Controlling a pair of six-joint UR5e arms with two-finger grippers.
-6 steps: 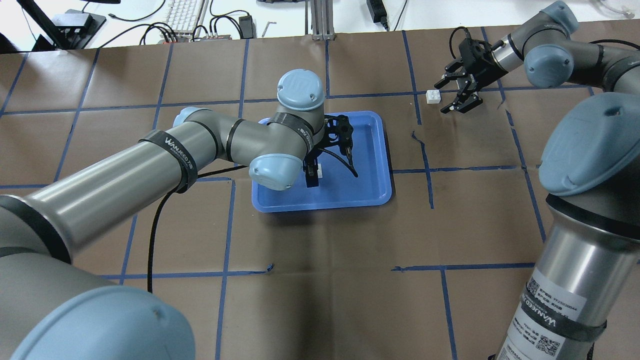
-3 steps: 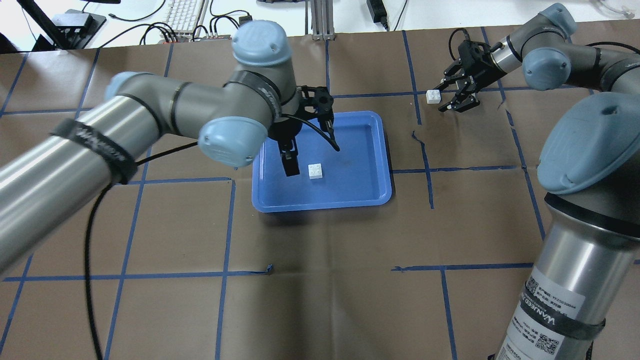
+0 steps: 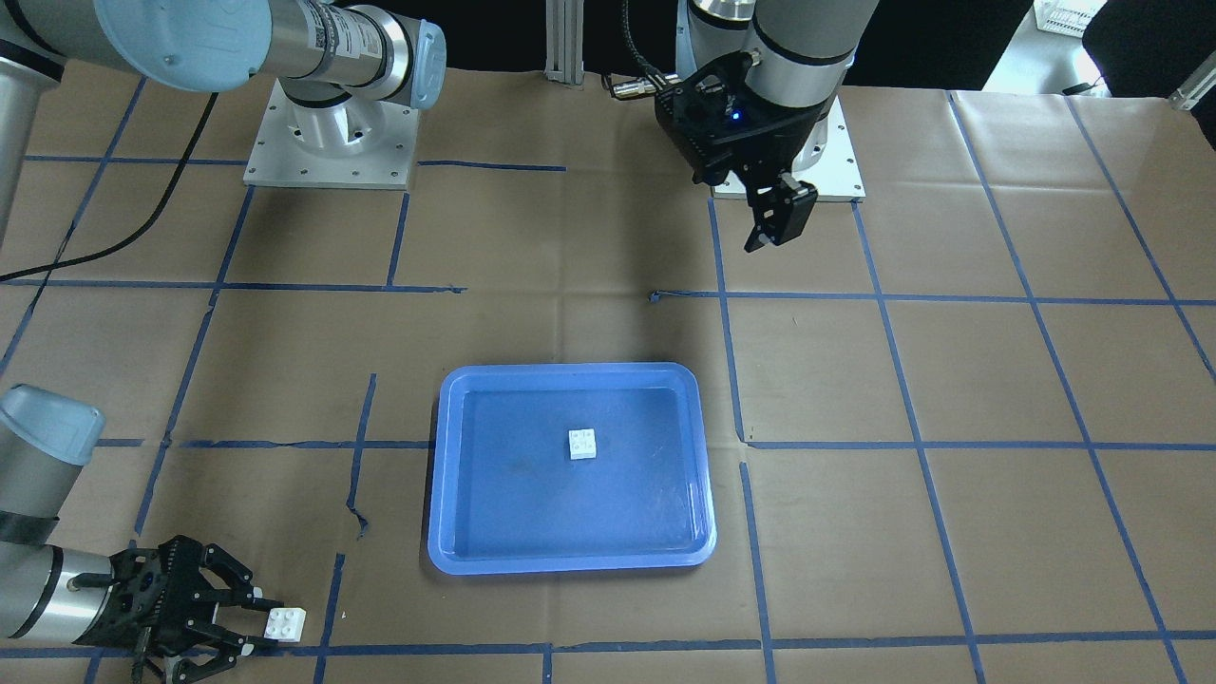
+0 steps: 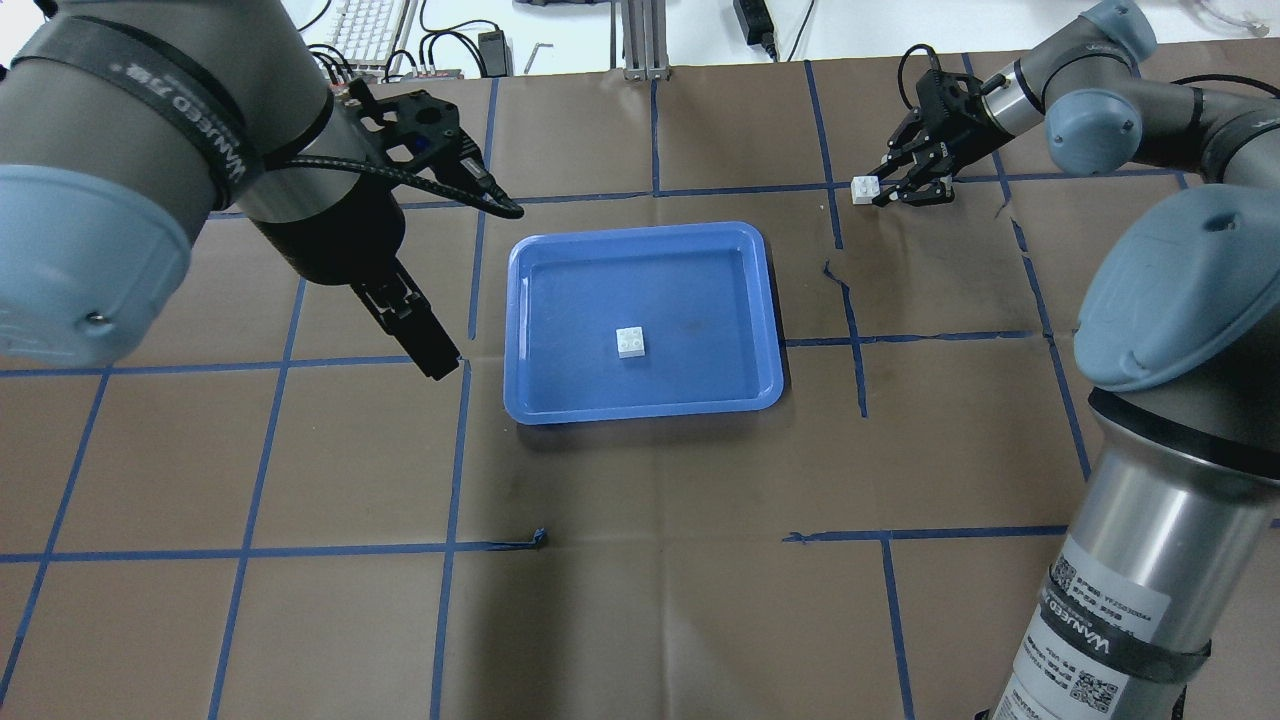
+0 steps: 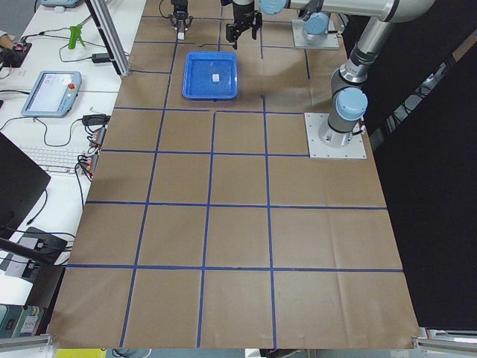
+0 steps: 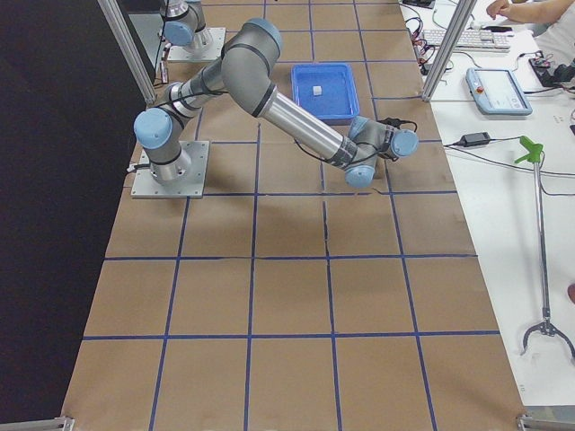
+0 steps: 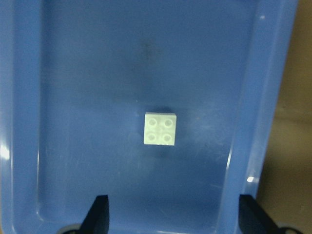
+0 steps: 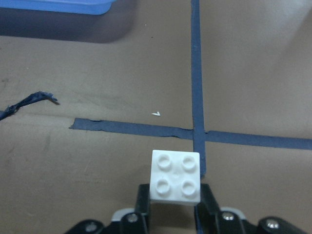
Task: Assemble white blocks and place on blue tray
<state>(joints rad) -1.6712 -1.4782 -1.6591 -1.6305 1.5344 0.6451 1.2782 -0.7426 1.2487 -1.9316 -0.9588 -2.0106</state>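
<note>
One white block (image 4: 631,342) lies studs up in the middle of the blue tray (image 4: 640,412); the left wrist view shows this block (image 7: 160,128) from well above. My left gripper (image 7: 173,212) is open and empty, raised high off the tray's left side, with both fingers (image 4: 415,325) in sight. The second white block (image 4: 863,189) is at the far right of the brown paper, by a tape crossing. My right gripper (image 8: 175,195) is low there, shut on this block (image 8: 175,176), its fingers against both sides. I cannot tell whether the block is lifted.
Brown paper with a blue tape grid covers the table (image 4: 640,560). A torn tape end (image 4: 828,270) lies between the tray and the right gripper. A keyboard and cables (image 4: 380,35) lie beyond the far edge. The two arm bases (image 3: 328,142) stand on the robot's side.
My left gripper let go of the block on the tray, then rose and swung away to the left. My right gripper closed on the far block.
</note>
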